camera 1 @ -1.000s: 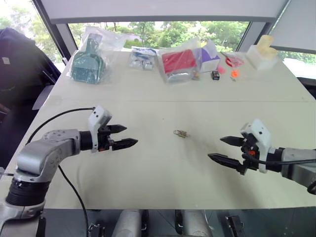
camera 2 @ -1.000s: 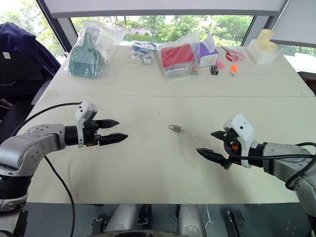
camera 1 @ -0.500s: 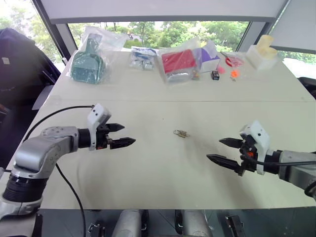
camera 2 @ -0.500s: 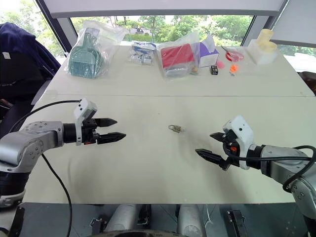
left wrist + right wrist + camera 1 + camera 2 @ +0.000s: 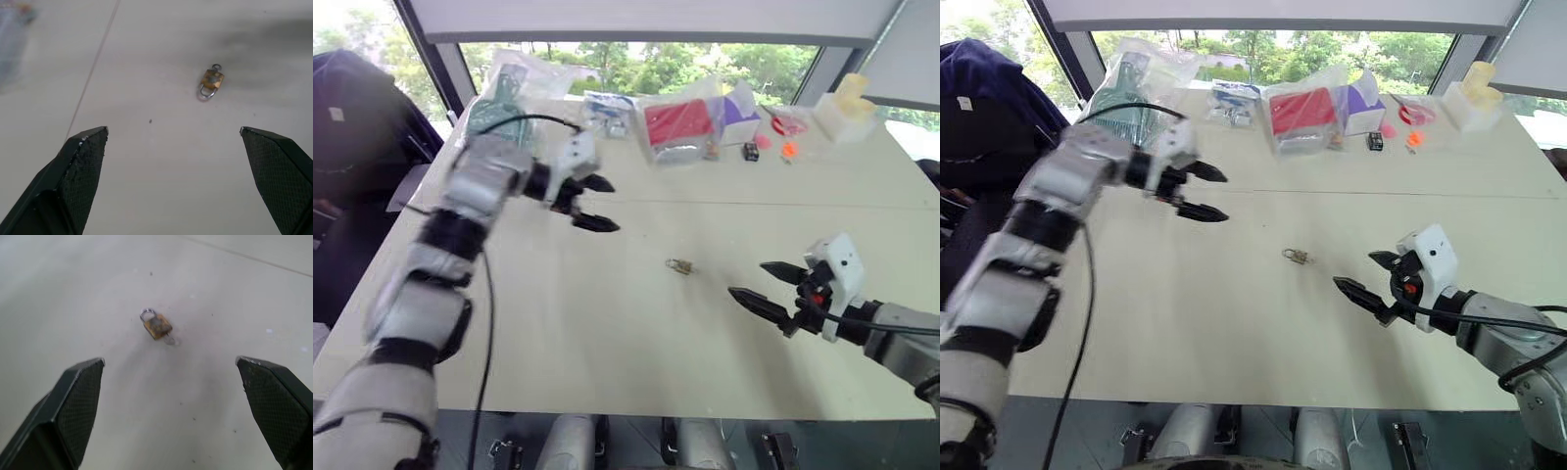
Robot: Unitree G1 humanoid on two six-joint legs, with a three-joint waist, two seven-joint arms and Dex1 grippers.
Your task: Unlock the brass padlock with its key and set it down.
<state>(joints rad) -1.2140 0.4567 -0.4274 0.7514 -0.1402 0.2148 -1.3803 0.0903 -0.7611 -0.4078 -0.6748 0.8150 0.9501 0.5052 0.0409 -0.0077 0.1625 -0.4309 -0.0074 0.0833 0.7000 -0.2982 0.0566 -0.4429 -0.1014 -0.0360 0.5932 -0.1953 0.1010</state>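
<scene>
Lying flat mid-table [image 5: 607,333], brass padlock [image 5: 680,265] sits untouched between the spread-fingered left gripper [image 5: 595,204], up toward the far side, and the spread-fingered right gripper [image 5: 762,285] just beside it.

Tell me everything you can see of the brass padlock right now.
The brass padlock is a tiny yellowish metal block with a thin silvery shackle loop at one end and a small ring, possibly a key's head, at the other. It lies flat on the pale table, mid-table between the two open pincers, and nothing touches it but the tabletop. Whether the shackle is locked cannot be told.
</scene>
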